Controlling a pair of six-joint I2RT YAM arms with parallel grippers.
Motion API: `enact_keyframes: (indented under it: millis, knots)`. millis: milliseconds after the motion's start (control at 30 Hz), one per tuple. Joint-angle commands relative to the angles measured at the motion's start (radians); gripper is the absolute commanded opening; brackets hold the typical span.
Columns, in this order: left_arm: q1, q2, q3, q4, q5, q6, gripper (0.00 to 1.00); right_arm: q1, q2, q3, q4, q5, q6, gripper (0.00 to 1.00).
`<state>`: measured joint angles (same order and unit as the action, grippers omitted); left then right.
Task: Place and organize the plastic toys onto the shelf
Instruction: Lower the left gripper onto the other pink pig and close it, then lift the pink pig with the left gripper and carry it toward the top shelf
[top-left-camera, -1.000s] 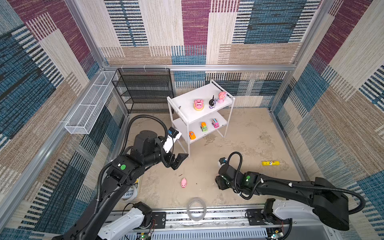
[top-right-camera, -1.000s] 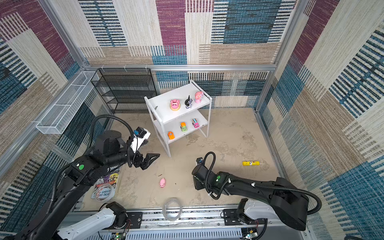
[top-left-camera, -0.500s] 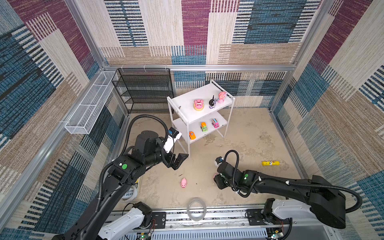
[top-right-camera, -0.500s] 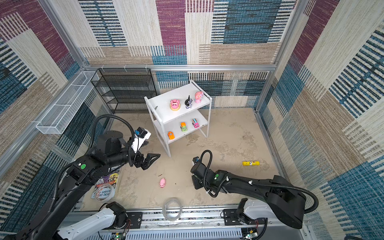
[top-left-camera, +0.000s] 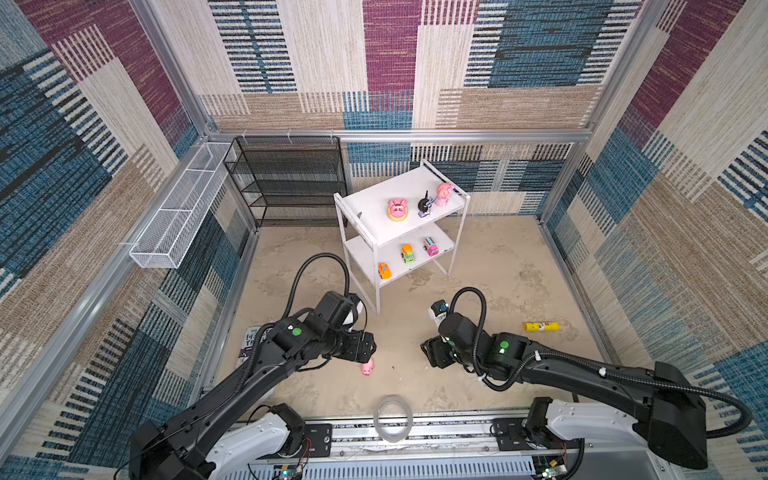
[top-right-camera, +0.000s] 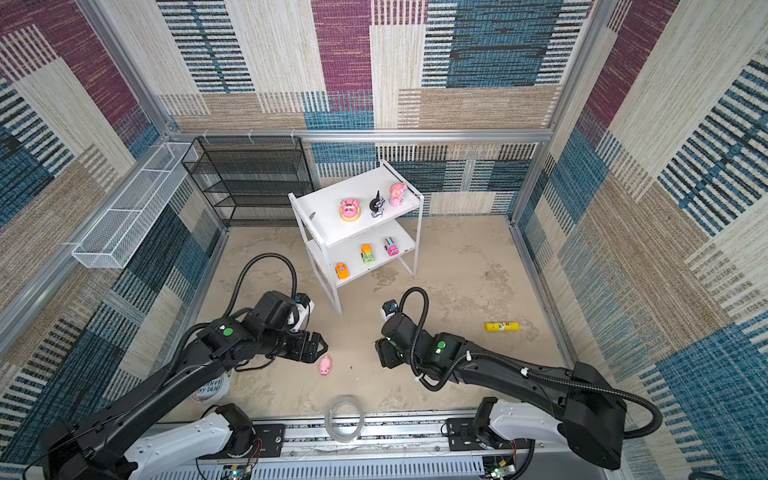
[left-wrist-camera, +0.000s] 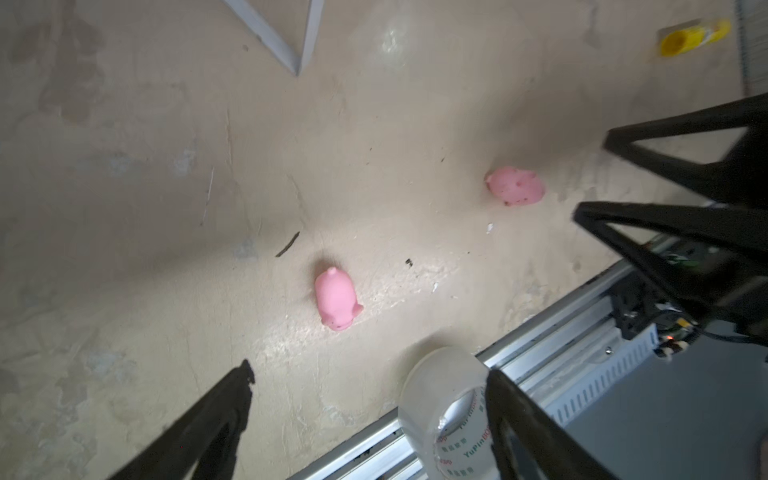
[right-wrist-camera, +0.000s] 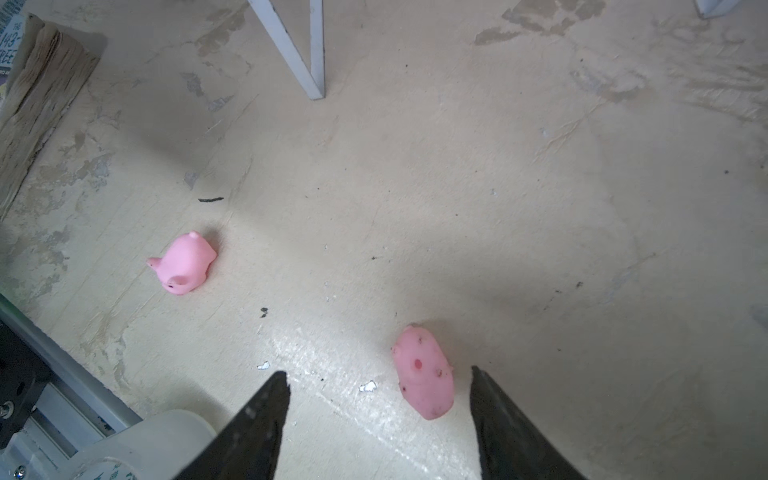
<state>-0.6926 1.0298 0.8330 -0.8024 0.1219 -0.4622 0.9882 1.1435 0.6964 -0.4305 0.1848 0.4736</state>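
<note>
The white shelf (top-left-camera: 370, 208) stands at the back. Its top board holds a pink pig on a yellow ring (top-left-camera: 397, 209), a black-white figure (top-left-camera: 424, 205) and a pink bear (top-left-camera: 444, 194). Three little cars (top-left-camera: 408, 253) sit on the lower board. A pink pig (top-left-camera: 368, 368) (left-wrist-camera: 336, 299) lies on the floor just in front of my left gripper (top-left-camera: 368, 349) (left-wrist-camera: 370, 376), which is open and empty. A second, speckled pink pig (right-wrist-camera: 424, 374) lies on the floor below the fingers of my open right gripper (right-wrist-camera: 378, 376) (top-left-camera: 432, 353). The top views hide it.
A clear tape roll (top-left-camera: 392, 417) sits at the front rail. A yellow tube (top-left-camera: 540, 327) lies at the right. A book (top-left-camera: 249, 336) lies under my left arm. A black mesh rack (top-left-camera: 291, 178) and a white wire basket (top-left-camera: 178, 216) stand at the back left.
My left gripper has come down and forward to the pig on the floor. My right gripper has shifted slightly left and its jaws have widened.
</note>
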Motion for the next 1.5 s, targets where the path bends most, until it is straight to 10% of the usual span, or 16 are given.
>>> enact_keyframes:
  millis: [0, 433, 1467]
  knots:
    - [-0.089, 0.017, -0.071, 0.087, -0.134, -0.16, 0.84, 0.0, -0.036, 0.006, -0.022, 0.03, -0.021, 0.71]
    - [-0.327, 0.178, -0.238, 0.31, -0.412, -0.341, 0.64, -0.031, -0.146, -0.008, -0.019, 0.011, -0.097, 0.72]
    - [-0.325, 0.321, -0.081, 0.15, -0.478, -0.343, 0.34, -0.046, -0.183, -0.023, -0.001, -0.01, -0.115, 0.72]
